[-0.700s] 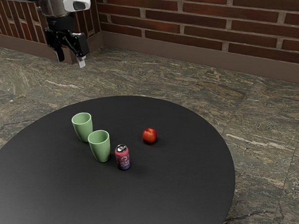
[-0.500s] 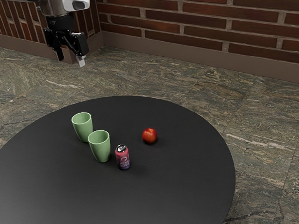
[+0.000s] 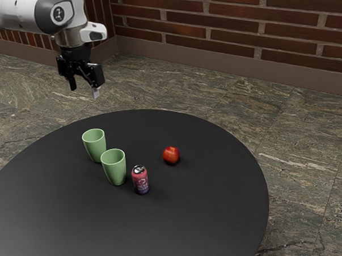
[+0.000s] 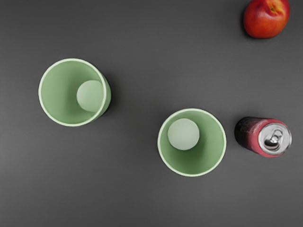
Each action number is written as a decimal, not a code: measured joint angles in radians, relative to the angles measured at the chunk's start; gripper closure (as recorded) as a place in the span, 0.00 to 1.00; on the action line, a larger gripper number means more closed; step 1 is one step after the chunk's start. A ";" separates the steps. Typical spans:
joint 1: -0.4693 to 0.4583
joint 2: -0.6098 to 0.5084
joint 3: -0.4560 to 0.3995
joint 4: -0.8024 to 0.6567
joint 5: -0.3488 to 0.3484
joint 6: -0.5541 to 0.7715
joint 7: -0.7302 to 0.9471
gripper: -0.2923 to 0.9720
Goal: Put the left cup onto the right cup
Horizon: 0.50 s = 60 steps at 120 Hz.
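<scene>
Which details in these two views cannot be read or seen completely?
Lettering on the dark red drinks can: too small in the exterior view; the wrist view faces its lid.
Round black table: near and left parts cut off by the exterior view's edges.
Red apple: partly cut off by the wrist view's edge.
White robot arm: base beyond the exterior view's left edge.

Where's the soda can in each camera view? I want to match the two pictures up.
Exterior view: the soda can stands upright just to the exterior view's right of the nearer green cup.
Wrist view: the soda can is seen from above, close beside that same cup but not touching it.
Shared landmark: the red apple, on the can's side of the cups.
</scene>
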 joint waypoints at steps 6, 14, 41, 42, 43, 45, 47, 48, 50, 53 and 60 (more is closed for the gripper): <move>0.000 0.009 0.001 -0.018 0.000 0.025 0.004 0.25; 0.001 0.017 0.001 -0.043 0.000 0.059 0.009 0.25; 0.034 0.044 0.000 -0.086 0.001 0.146 0.023 0.25; 0.035 0.044 0.001 -0.088 0.001 0.149 0.024 0.25; 0.036 0.044 0.001 -0.091 0.001 0.152 0.024 0.25; 0.038 0.042 0.001 -0.096 0.001 0.157 0.025 0.25; 0.040 0.039 0.001 -0.101 0.001 0.161 0.026 0.25; 0.041 0.038 0.001 -0.104 0.001 0.164 0.027 0.25; 0.042 0.035 0.001 -0.109 0.001 0.168 0.028 0.25; 0.044 0.030 0.001 -0.117 0.001 0.174 0.029 0.25; 0.047 0.012 0.001 -0.145 0.002 0.189 0.032 0.25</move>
